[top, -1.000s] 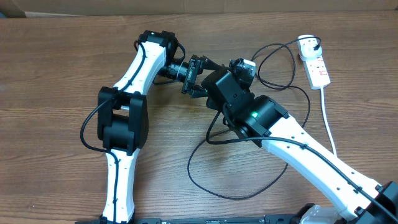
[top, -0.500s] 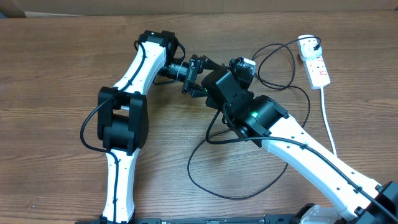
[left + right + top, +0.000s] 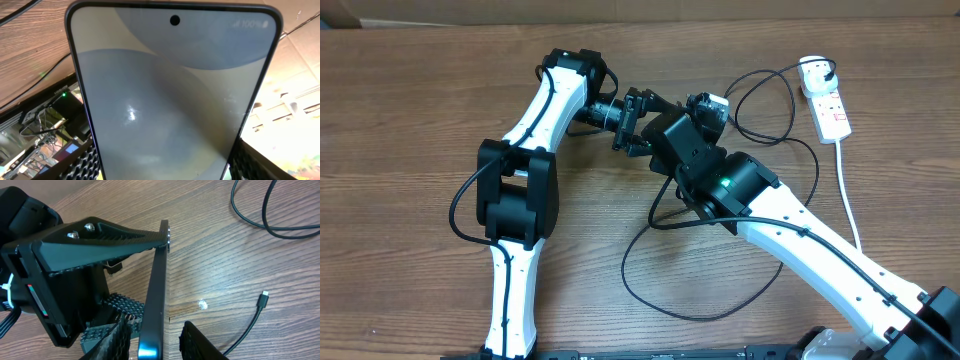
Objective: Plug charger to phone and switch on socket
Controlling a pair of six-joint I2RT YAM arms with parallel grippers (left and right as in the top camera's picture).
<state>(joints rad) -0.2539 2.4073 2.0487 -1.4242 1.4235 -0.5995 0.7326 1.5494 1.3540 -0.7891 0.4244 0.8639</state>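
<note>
The phone (image 3: 170, 100) fills the left wrist view, its pale blue-grey screen facing the camera. My left gripper (image 3: 165, 167) is shut on its long edges, one ribbed finger (image 3: 82, 162) at each side. From the right wrist the phone (image 3: 156, 295) shows edge-on, upright above the table. My right gripper (image 3: 155, 341) straddles its lower end, open, with a gap to the right pad (image 3: 197, 342). The charger's connector tip (image 3: 263, 298) lies loose on the wood. Its black cable (image 3: 650, 290) loops across the table to a plug (image 3: 817, 70) in the socket (image 3: 831, 108).
The socket's thick white cord (image 3: 850, 205) runs toward the front right. Both wrists crowd together at the table's back centre (image 3: 655, 125). More loops of black cable (image 3: 260, 222) lie behind the phone. Cardboard lines the table's far edge (image 3: 720, 8).
My right gripper's jaws have narrowed around the phone's lower end. The left gripper and the phone have stayed put.
</note>
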